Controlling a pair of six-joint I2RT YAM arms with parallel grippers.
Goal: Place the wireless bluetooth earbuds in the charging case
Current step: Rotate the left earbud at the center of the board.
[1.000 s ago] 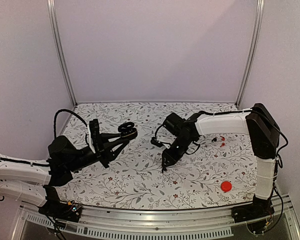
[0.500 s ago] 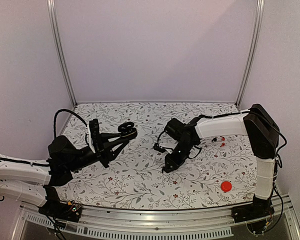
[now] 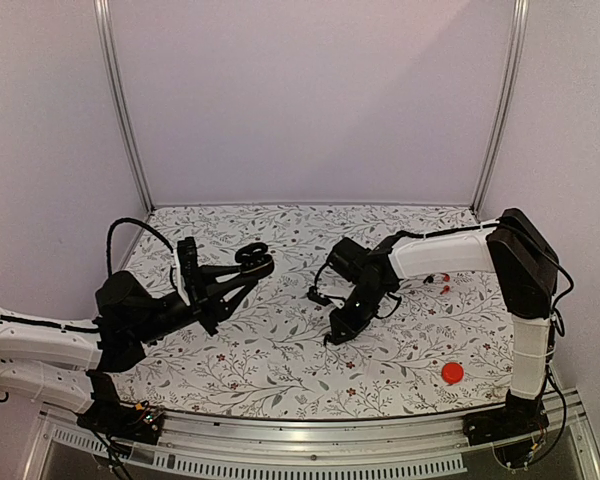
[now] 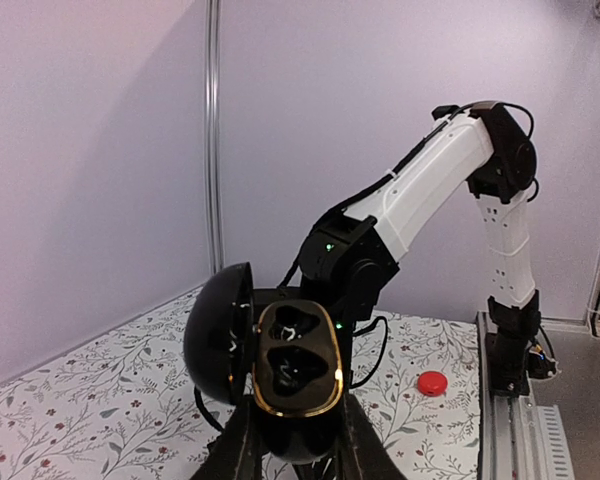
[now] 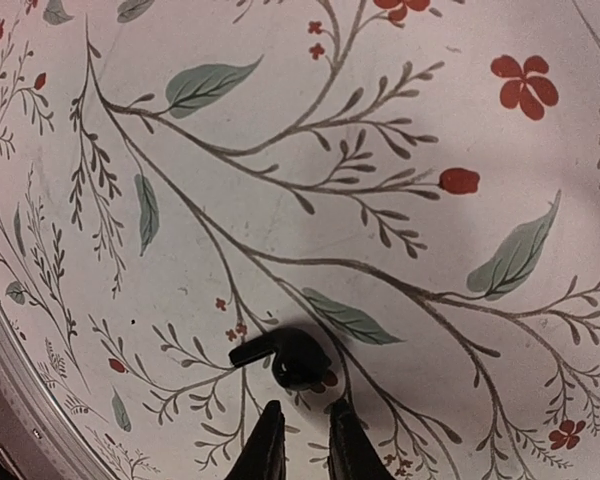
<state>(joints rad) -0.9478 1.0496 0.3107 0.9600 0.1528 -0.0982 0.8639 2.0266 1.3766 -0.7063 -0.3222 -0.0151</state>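
While left end effector clamps charging case | right end effector near-closed | earbud: wrist view only

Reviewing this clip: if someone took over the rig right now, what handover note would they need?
Left gripper: shut on the small glossy black clamshell charging case, held open above the floral tablecloth. Its gold-rimmed wells look empty.
Right gripper: tips low over the cloth, fingers near together with a slim gap; open or shut is unclear. A small black earbud lies on the cloth just ahead of them, not gripped.
Done: case lifted and open.
Left: pick up this earbud and seat it, then the other, which I cannot find in view.
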